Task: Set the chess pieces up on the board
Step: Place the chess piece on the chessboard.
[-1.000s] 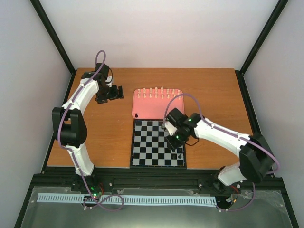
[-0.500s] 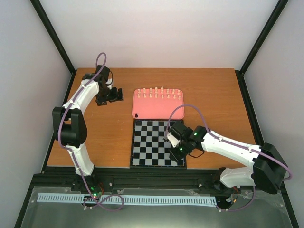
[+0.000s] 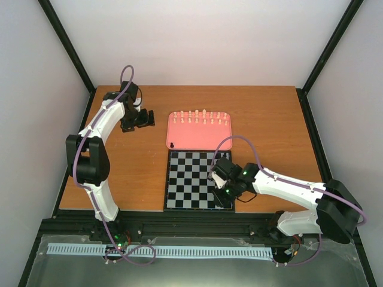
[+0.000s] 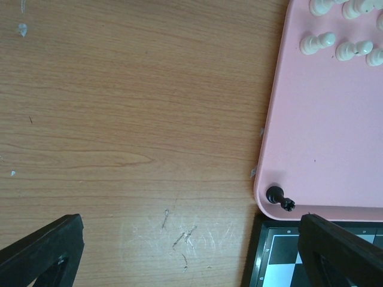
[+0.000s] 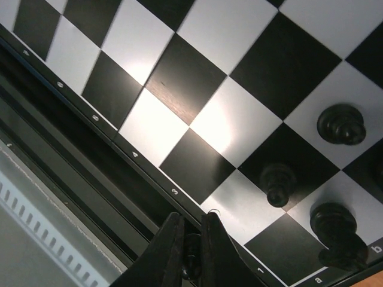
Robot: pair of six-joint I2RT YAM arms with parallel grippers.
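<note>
Right hand (image 5: 192, 226): fingers pinched, I judge on a black chess piece (image 5: 191, 251).
Drop spot: board (image 5: 197, 78) squares just ahead, beside three standing black pieces (image 5: 276, 182).
Left hand (image 4: 191, 254): open, well apart, by the tray (image 4: 323, 119).

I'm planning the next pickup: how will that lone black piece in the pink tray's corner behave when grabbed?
The black piece looks tiny, so probably light and apt to tip or roll if nudged. Its rounded body may slip when pinched. Tucked in the pink tray corner, it may be awkward to straddle.
</note>
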